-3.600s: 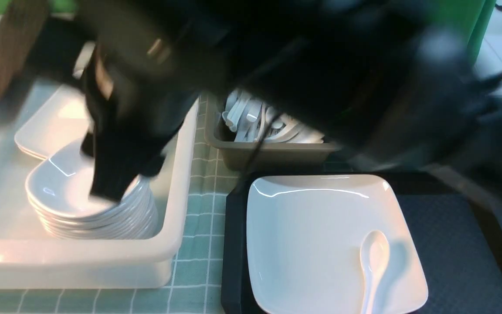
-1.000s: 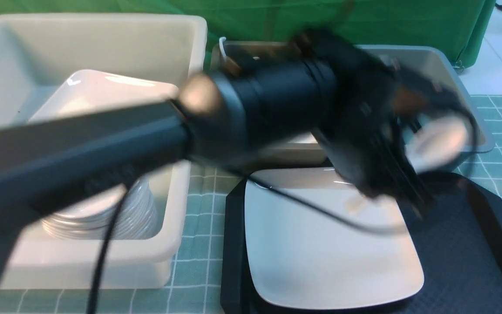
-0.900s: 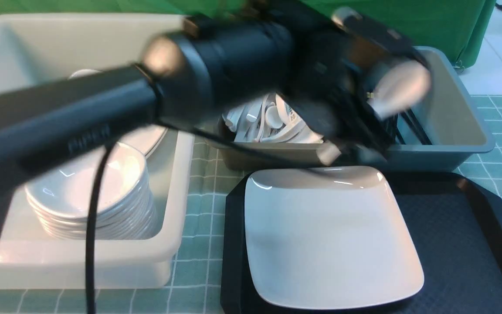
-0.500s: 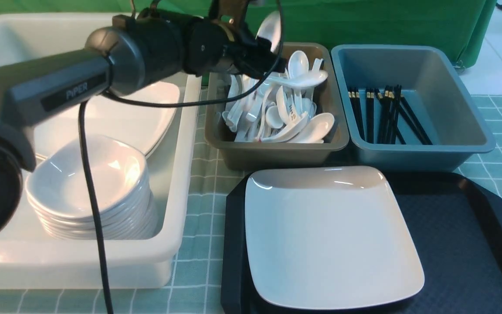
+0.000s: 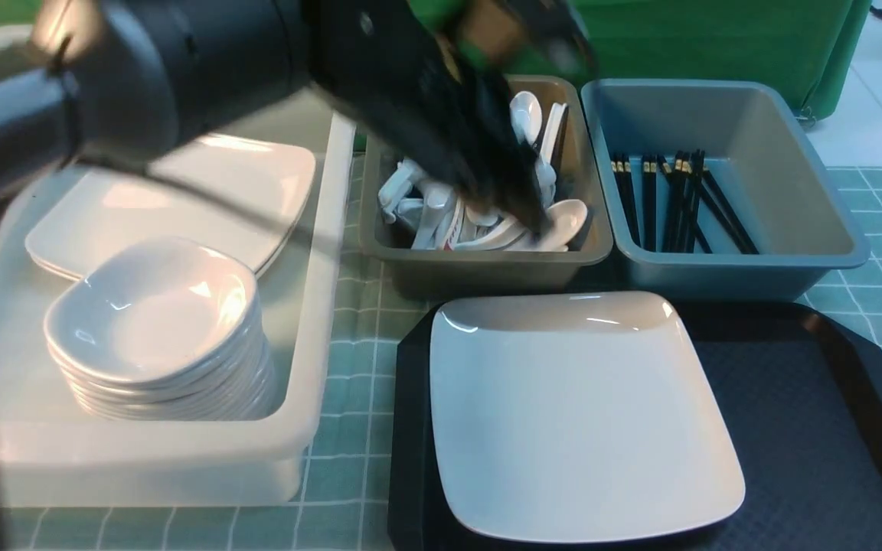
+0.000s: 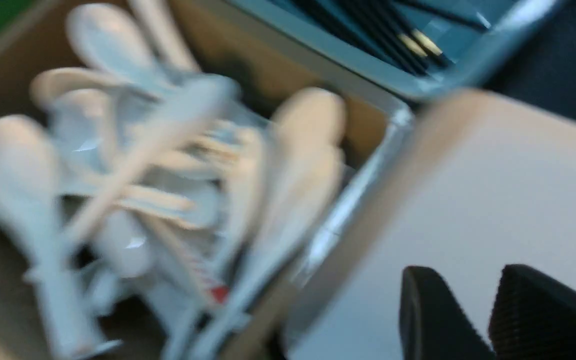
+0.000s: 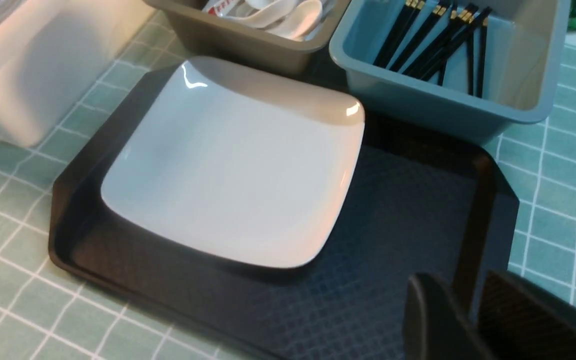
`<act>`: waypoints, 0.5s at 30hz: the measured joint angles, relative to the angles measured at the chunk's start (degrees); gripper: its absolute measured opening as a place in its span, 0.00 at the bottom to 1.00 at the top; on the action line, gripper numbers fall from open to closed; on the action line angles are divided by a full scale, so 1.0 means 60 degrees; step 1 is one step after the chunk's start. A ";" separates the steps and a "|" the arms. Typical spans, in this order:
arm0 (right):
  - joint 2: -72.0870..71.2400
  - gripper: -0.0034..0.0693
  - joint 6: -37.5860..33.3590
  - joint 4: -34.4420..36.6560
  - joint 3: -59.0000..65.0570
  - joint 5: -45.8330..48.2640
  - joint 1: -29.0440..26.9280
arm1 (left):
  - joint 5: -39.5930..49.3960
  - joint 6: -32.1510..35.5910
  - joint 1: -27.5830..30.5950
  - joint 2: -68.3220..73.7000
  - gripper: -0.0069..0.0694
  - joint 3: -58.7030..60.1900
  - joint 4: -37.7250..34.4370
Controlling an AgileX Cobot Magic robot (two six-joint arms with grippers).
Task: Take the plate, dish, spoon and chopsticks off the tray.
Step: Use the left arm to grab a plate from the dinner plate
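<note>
The supporting surface is a table covered by a green cloth [image 5: 349, 398] with a white grid pattern, visible as a strip at centre frame and at the right edge of the front view. Four items rest directly on the cloth: a large white tub [image 5: 142, 451] at left, an olive-brown tub [image 5: 487, 279] at upper centre, a blue-grey tub [image 5: 717, 279] just beside it at upper right, and the black tray [image 5: 808, 428] at lower right. The tray's far rim sits close against the front walls of the two smaller tubs, and its left rim stands apart from the white tub.
</note>
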 joint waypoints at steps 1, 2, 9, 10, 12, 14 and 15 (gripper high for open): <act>0.0000 0.31 -0.0038 0.0000 0.0000 0.0000 0.0000 | 0.0217 0.0603 -0.0277 -0.0140 0.18 0.0505 -0.0227; 0.0000 0.31 -0.0074 0.0000 0.0000 0.0000 0.0000 | 0.0358 0.1095 -0.0533 -0.0230 0.16 0.0794 -0.0405; 0.0000 0.32 -0.0211 0.0000 0.0000 0.0000 0.0000 | 0.0625 0.2768 -0.1778 -0.0048 0.37 0.3024 -0.0079; 0.0000 0.32 -0.0211 0.0000 0.0000 0.0000 0.0000 | 0.0553 0.3010 -0.1807 0.0000 0.44 0.3194 -0.0055; 0.0000 0.32 -0.0211 0.0000 0.0000 0.0000 0.0000 | 0.0325 0.3287 -0.1817 0.0095 0.54 0.3404 0.0009; 0.0000 0.32 -0.0211 0.0080 0.0000 0.0000 0.0000 | -0.0055 0.3493 -0.1805 0.0235 0.68 0.3676 0.0407; 0.0000 0.32 -0.0211 0.0080 0.0000 0.0000 0.0000 | -0.0128 0.3509 -0.1805 0.0248 0.70 0.3721 0.0466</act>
